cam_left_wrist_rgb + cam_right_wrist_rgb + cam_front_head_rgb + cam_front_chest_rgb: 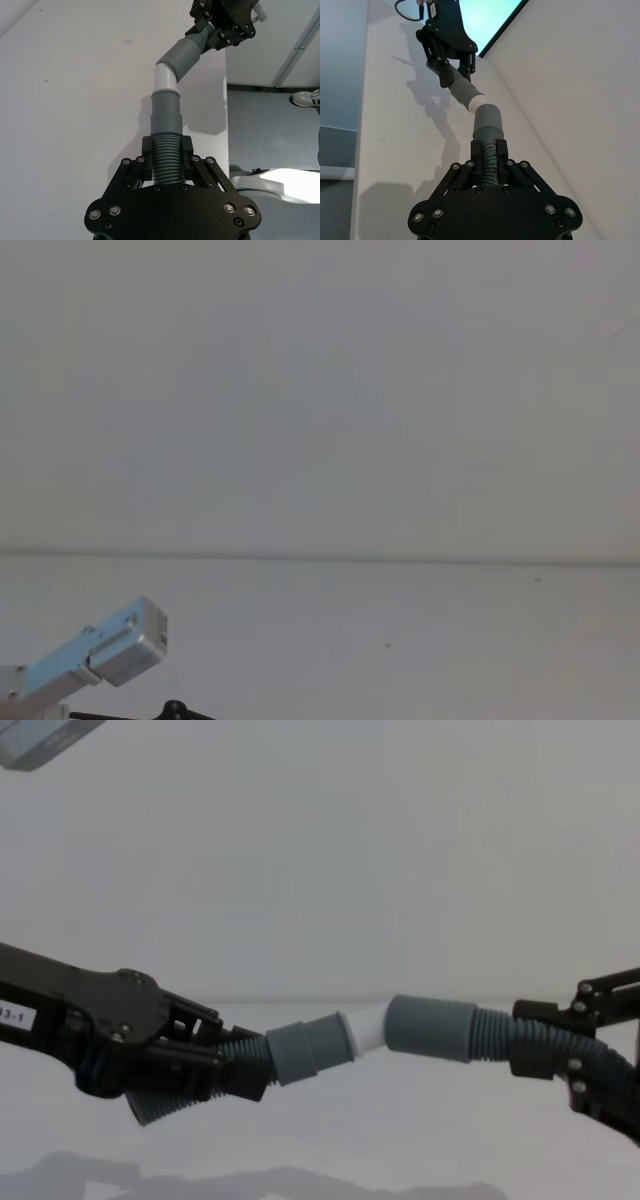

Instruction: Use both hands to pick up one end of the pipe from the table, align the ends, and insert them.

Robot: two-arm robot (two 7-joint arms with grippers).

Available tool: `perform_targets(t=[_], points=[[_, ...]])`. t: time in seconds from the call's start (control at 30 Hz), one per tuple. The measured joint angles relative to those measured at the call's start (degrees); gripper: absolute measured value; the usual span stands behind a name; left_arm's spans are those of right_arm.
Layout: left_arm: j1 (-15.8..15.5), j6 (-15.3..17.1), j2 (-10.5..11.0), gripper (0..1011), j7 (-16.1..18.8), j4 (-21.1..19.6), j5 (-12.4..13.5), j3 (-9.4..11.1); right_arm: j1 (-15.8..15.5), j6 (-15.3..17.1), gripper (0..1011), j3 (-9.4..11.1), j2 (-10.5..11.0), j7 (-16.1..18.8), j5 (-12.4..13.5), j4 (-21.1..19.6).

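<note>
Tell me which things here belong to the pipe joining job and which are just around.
Job: left gripper, right gripper, pipe, left cuff with white tip, right cuff, table.
Just around: pale wall, grey floor.

Left gripper (245, 1070): you'll find it reaching in from the chest view's left, fingers clamped on the pipe (305, 1048).
Right gripper (545, 1042): reaches in from the right, fingers clamped likewise, facing its partner.
Left arm (100, 652): silver-grey link, your head view's lower left.
</note>
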Motion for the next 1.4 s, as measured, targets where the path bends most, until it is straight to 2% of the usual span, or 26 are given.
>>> perform_targets(t=[0.6, 1.4], points=[[0.1, -0.4, 0.9, 293, 1.7, -0.6, -0.3, 0.0, 1.3, -2.2, 153, -1.3, 2.2, 3.4, 1.3, 1.0], [-1.4, -1.4, 1.9, 293, -1.2, 0.1, -1.8, 1.5, 3.4, -2.1, 144, -1.9, 3.3, 5.3, 3.3, 3.5]])
